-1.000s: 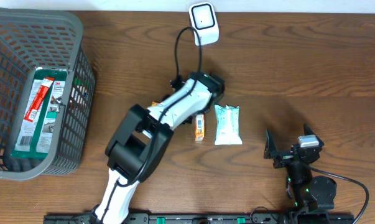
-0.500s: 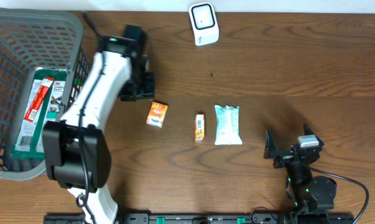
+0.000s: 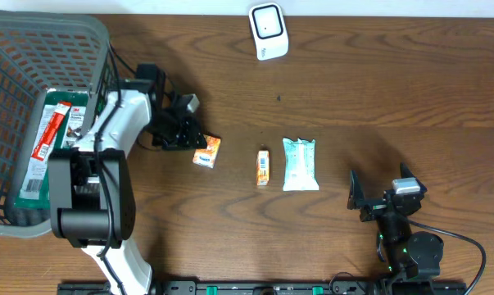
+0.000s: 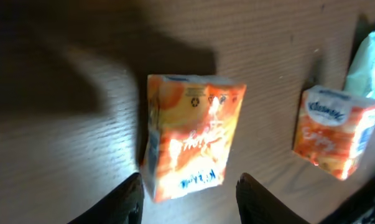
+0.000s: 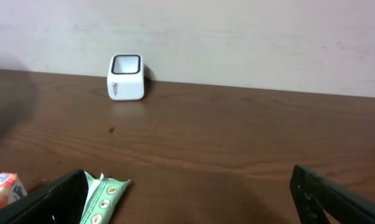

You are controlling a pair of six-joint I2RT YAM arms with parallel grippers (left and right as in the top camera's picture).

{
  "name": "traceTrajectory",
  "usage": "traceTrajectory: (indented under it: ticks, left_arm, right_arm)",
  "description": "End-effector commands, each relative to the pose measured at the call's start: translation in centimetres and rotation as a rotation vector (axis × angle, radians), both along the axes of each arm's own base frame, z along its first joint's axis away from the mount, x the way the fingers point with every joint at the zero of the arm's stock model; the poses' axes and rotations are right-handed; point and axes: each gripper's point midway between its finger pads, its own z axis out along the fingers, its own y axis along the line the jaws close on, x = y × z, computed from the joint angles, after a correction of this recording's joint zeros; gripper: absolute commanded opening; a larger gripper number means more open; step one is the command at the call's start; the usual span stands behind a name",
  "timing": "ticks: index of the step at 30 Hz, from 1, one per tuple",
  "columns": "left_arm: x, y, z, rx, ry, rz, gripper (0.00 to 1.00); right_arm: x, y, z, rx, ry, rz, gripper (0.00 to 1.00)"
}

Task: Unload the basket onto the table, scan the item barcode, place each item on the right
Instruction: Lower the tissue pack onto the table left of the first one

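Orange box [image 3: 206,151]: flat on bench [image 3: 378,90], left of centre; scanner [image 3: 268,30] at its 1 o'clock, well apart.
Left tool [image 3: 186,133]: at the box's 10 o'clock, partly open, fingers either side of its near end; contact unclear.
Small carton [image 3: 263,166], wipes pack [image 3: 300,164]: at the box's 4 o'clock.
Basket [image 3: 99,49]: bench's 9 o'clock.
Right tool [image 5: 190,199]: wide, empty, bench's 5 o'clock.

Overhead light is even and sharp. The left wrist view is blurred: heavy shadow darkens the tabletop [image 4: 63,68], and glare washes out the orange carton [image 4: 193,134].
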Motion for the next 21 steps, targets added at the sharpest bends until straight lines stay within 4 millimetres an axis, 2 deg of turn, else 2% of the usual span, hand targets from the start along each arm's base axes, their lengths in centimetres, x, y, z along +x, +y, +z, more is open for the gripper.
traceTrajectory:
  ticks: [1, 15, 16, 17, 18, 19, 21]
  left_arm:
    - [-0.6, -0.4, -1.3, -0.038, 0.000, -0.030, 0.49]
    - [-0.5, 0.0, -3.4, -0.037, -0.057, -0.032, 0.48]
    - [-0.5, 0.1, -3.4, -0.037, -0.056, -0.027, 0.42]
    - [-0.5, 0.3, -3.4, -0.038, -0.054, -0.021, 0.31]
    - [-0.4, 0.4, -3.4, -0.038, -0.049, -0.009, 0.15]
    - [-0.4, 0.5, -3.4, -0.037, -0.042, 0.004, 0.08]
    - [-0.4, 0.5, -3.1, -0.037, -0.039, 0.007, 0.07]
  right_arm:
    - [0.0, 0.3, -0.1, -0.004, 0.003, 0.011, 0.99]
    - [0.0, 0.3, -0.1, -0.004, 0.003, 0.011, 0.99]
    - [0.0, 0.3, -0.1, -0.004, 0.003, 0.011, 0.99]
    - [0.0, 0.3, -0.1, -0.004, 0.003, 0.011, 0.99]
    - [0.0, 0.3, -0.1, -0.004, 0.003, 0.011, 0.99]
    - [0.0, 0.3, -0.1, -0.004, 0.003, 0.011, 0.99]
    - [0.0, 0.3, -0.1, -0.004, 0.003, 0.011, 0.99]
